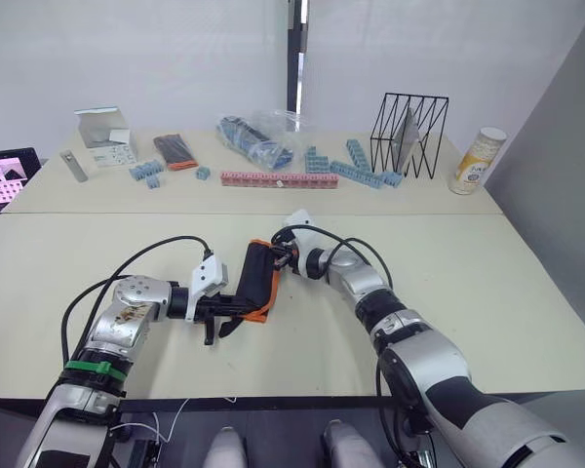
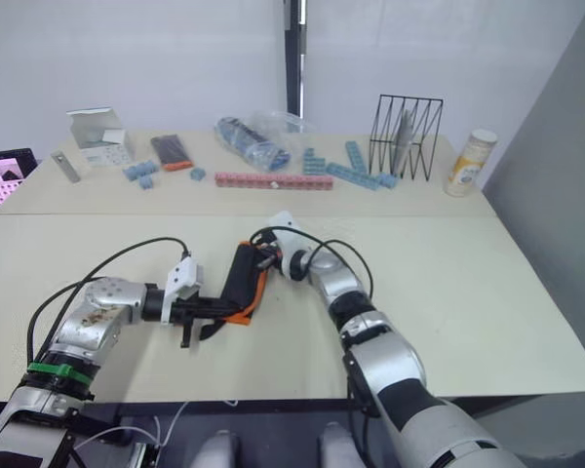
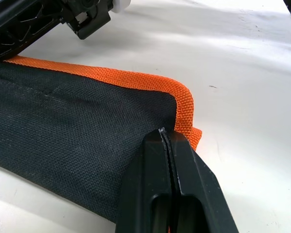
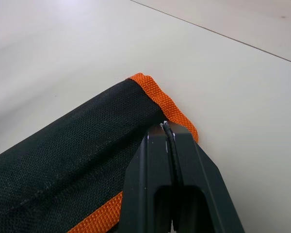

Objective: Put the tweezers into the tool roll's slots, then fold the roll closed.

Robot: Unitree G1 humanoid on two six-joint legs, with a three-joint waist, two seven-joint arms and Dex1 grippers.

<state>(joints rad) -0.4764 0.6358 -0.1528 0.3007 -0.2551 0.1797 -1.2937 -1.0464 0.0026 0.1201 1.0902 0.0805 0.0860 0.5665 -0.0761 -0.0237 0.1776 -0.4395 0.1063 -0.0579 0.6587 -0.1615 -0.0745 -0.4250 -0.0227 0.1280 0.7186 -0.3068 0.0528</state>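
Cream table (image 1: 487, 292) — tool roll (image 1: 256, 281) mid-front, blue bricks (image 1: 346, 166), wire rack (image 1: 409, 135), bottle (image 1: 476, 161) behind.

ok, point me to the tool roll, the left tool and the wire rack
tool roll (image 1: 258, 278): left eye view, black outer fabric.
left tool (image 3: 169, 145): left wrist view, fingertips shut on the roll's orange-edged corner.
wire rack (image 1: 409, 135): left eye view, front wires.

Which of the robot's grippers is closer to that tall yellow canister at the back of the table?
The right gripper, at the tool roll's far end, is nearer the yellow canister. The left gripper grips the roll's near end, farther away.
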